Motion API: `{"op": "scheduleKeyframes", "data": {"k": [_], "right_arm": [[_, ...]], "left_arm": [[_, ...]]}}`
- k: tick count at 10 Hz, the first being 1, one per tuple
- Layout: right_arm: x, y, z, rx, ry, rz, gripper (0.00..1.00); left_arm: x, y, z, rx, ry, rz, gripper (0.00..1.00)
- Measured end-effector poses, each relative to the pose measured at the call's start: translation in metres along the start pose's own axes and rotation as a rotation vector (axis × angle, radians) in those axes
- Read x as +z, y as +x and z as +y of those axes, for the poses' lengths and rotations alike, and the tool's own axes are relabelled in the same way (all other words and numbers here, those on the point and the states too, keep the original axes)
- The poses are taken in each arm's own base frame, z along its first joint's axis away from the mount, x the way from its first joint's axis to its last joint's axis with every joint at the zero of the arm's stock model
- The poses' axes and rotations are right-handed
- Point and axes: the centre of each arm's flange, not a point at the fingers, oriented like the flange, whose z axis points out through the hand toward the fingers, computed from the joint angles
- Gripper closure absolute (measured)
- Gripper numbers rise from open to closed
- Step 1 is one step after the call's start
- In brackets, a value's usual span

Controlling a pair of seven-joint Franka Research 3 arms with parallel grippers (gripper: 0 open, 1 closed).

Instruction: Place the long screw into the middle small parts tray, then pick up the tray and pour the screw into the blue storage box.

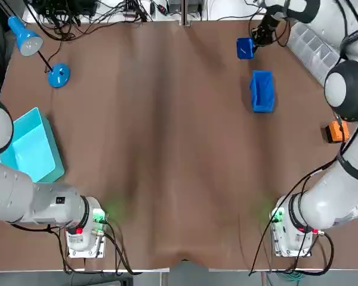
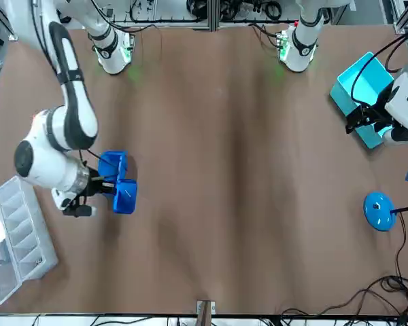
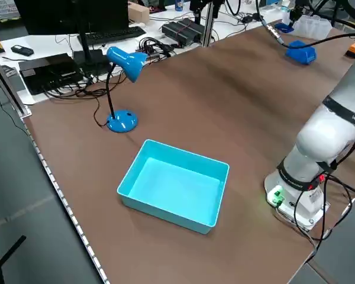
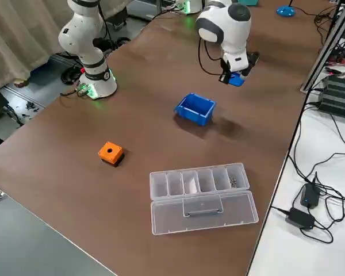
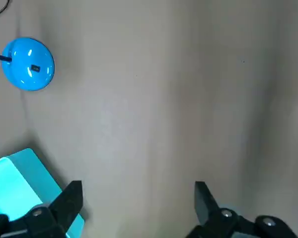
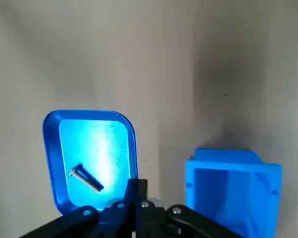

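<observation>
Nearest the bases, the left gripper (image 5: pixel 137 192) is hovering with its fingers spread wide over bare table (image 1: pixel 167 149), just beside a corner of the cyan bin (image 3: pixel 165 208), and is taking no part. Farther out on the robot's right, the blue storage box (image 6: pixel 232 159) is sitting open-topped on the table. Just beyond it the right gripper (image 6: pixel 137 187) is pinching the rim of the small blue tray (image 6: pixel 97 144), its fingers closed on the wall. The long screw (image 6: pixel 86 179) is lying loose on the tray floor, close to the gripped edge. The step in hand appears to be carrying the tray over to the box for the pour. Doing it well means keeping the tray level while it is travelling, so the screw is not rolling over the low rim. It also means bringing the pouring lip fully over the box opening before tipping. The tilt should then be slow and away from the fingers, so the screw is sliding out and dropping inside rather than glancing off the box wall.
</observation>
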Motion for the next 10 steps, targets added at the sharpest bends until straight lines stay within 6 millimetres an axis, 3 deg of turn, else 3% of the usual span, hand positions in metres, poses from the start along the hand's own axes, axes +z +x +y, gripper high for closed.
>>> {"op": "scheduleKeyframes", "data": {"k": [4, 7, 10], "right_arm": [[-0.021, -0.013, 0.042, -0.06, -0.039, -0.05, 0.99], [-0.005, -0.03, 0.056, -0.093, -0.075, -0.103, 0.99], [0.006, -0.042, 0.083, -0.107, -0.138, -0.153, 0.99]], "left_arm": [[0.0, 0.0, 0.005, 0.008, 0.0, 0.0, 0.01], [0.0, 0.0, 0.005, 0.008, 0.0, 0.0, 0.01], [0.001, 0.0, 0.005, 0.008, 0.0, -0.001, 0.01]]}}
